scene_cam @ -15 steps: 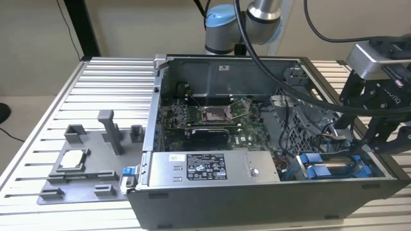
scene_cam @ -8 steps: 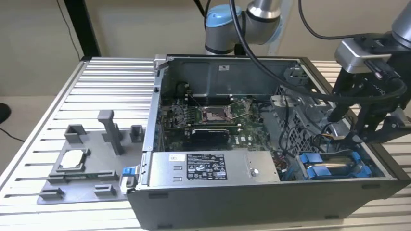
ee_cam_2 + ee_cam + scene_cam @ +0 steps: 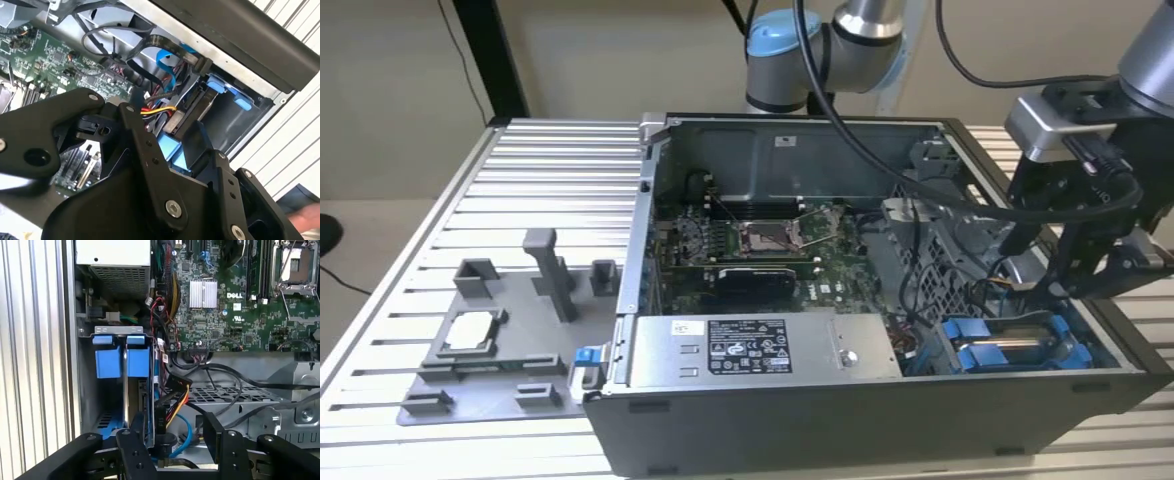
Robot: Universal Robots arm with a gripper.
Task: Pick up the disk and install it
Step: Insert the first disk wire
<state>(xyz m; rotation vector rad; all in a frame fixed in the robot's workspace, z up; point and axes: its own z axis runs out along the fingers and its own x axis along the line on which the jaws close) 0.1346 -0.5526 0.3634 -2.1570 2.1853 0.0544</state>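
The disk [image 3: 1014, 348], silver metal in a bright blue carrier, sits in the drive bay at the front corner of the open computer case, on the exterior view's right. In the first wrist view the disk [image 3: 131, 390] stands edge-on in the bay, with blue carrier tabs at its end. My gripper [image 3: 1107, 285] hangs just above and beside the bay. In both wrist views its black fingers [image 3: 137, 447] are spread apart, with only cables and the bay behind them. In the second wrist view a blue piece of the carrier [image 3: 169, 150] shows between the fingers of the gripper [image 3: 165, 135].
The case [image 3: 854, 420] holds a green motherboard [image 3: 747, 250], a grey power supply box [image 3: 747, 345] and loose cables [image 3: 175, 400] beside the bay. A grey fixture [image 3: 494, 385] with a small silver chip [image 3: 470, 330] lies on the slatted table [image 3: 547, 180] at the exterior view's left.
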